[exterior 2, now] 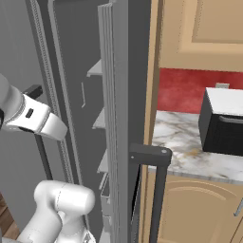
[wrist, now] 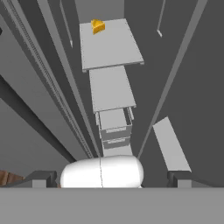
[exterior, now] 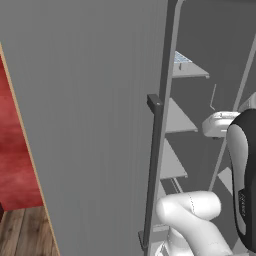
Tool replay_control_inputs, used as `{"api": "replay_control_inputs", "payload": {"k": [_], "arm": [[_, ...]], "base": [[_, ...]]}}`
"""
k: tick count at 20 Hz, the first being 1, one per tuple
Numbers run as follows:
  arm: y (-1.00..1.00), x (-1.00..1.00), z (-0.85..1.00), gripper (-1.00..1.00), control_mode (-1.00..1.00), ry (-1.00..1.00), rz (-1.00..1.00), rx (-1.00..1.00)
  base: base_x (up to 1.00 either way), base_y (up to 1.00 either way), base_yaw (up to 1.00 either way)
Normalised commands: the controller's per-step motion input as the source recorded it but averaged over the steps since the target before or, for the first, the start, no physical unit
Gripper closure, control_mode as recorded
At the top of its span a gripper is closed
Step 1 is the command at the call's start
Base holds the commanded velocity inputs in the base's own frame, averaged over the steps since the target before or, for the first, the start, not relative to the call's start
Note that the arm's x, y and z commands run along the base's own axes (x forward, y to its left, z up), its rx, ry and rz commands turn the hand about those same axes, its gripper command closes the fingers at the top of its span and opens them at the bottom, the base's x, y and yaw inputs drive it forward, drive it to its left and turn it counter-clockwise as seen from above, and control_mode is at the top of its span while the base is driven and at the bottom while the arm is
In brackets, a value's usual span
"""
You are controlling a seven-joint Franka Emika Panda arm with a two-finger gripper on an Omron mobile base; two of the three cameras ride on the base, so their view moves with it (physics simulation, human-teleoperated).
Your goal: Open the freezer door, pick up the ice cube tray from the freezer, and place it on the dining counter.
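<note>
Grey freezer door stands open; gripper, fingers spread and empty, looks down the shelves, ice cube tray on a shelf above it, pick and placement pending.

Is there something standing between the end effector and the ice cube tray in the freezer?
Nothing visible does. The freezer door is swung open, and the ice cube tray lies exposed on an upper shelf. The open end effector is empty.

Flat, even rendered light — soft shadows, no glare, slightly coarse
</note>
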Motion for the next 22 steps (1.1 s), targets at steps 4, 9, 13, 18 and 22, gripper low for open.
{"api": "replay_control_inputs", "payload": {"k": [4,9,13,18,22], "arm": [[0.0,0.0,0.0,-1.0,1.0,0.0,0.0,0.0],[0.0,0.0,0.0,-1.0,1.0,0.0,0.0,0.0],[0.0,0.0,0.0,-1.0,1.0,0.0,0.0,0.0],[0.0,0.0,0.0,-1.0,1.0,0.0,0.0,0.0],[0.0,0.0,0.0,-1.0,1.0,0.0,0.0,0.0]], "base": [[0.66,-0.23,0.0],[0.5,-0.41,0.0],[0.62,-0.47,0.0],[0.74,-0.46,0.0],[0.78,-0.43,0.0]]}}
